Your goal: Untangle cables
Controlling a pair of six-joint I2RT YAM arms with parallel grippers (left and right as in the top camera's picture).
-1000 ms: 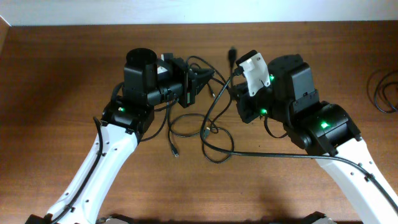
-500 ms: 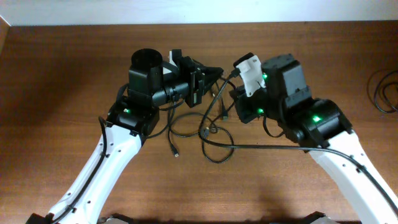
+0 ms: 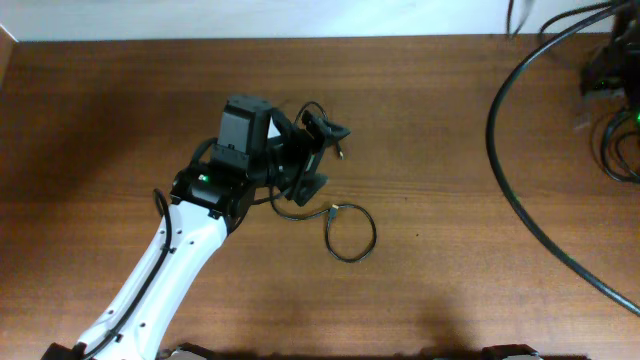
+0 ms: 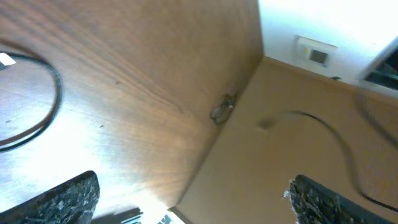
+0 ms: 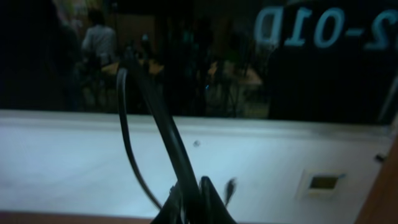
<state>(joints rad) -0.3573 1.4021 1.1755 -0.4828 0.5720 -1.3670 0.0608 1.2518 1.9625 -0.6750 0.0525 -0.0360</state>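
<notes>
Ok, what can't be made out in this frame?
Right gripper: right wrist view, dark and cropped by the bottom edge; grip unclear.
Right arm: overhead, cut off by the right edge.
Cables by the left gripper: overhead, partly hidden under it; tangle unreadable.

A brown wooden counter (image 3: 120,120) with a fine grain fills the overhead view, and a pale strip of wall (image 3: 250,18) runs along its far edge. From the left wrist view, glare washes over the wood, a tan side panel stands at the counter's edge, and a white wall carries a small socket plate (image 4: 316,53). The right wrist view shows a dark window (image 5: 217,56) with dim reflections and mirrored pale lettering (image 5: 323,28) above a white wall bearing the same plate (image 5: 322,182).
</notes>
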